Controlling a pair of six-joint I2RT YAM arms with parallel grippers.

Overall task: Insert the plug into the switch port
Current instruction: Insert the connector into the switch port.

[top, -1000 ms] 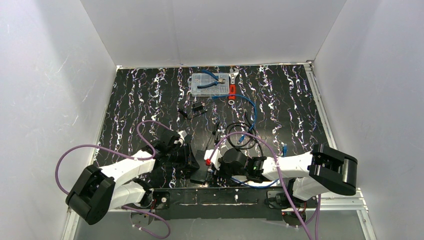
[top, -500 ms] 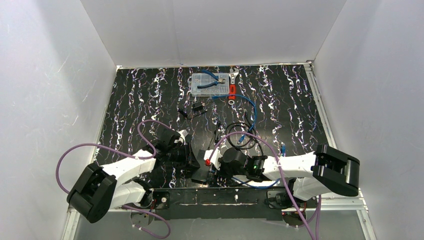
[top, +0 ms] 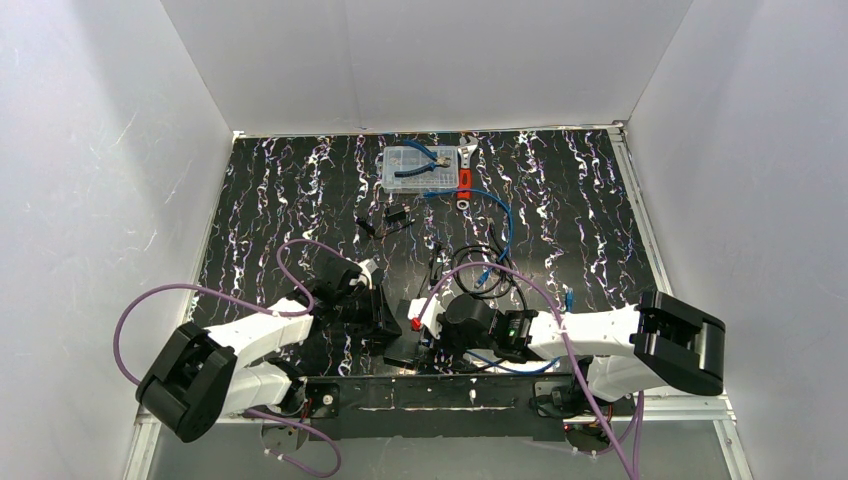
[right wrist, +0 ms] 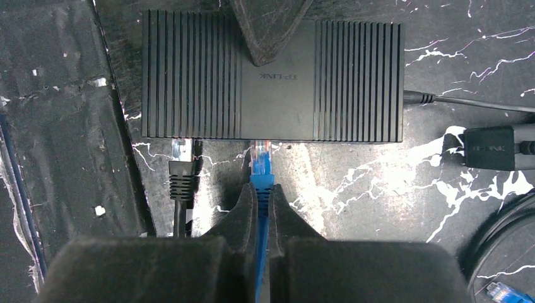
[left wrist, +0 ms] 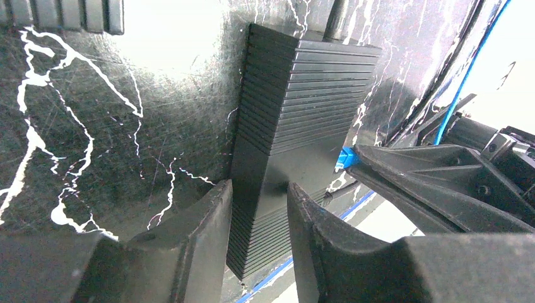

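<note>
Marbled table (right wrist: 378, 189); both wrist views show right gripper (right wrist: 262, 202) pinching plug (right wrist: 260, 165); left gripper (left wrist: 260, 196) clamps switch (left wrist: 303, 95)

Blue plug (right wrist: 261, 167), tip at black switch (right wrist: 277, 95) edge

The left arm (top: 255, 335) and right arm (top: 590, 332) are white moulded shells joined by bulky black round housings (top: 185, 385). A looping purple cable (top: 125, 330) trails along each. The left claw (left wrist: 258, 189) and right claw (right wrist: 260, 192) have matte black, grainy, wedge-shaped fingers (left wrist: 195, 240).
</note>
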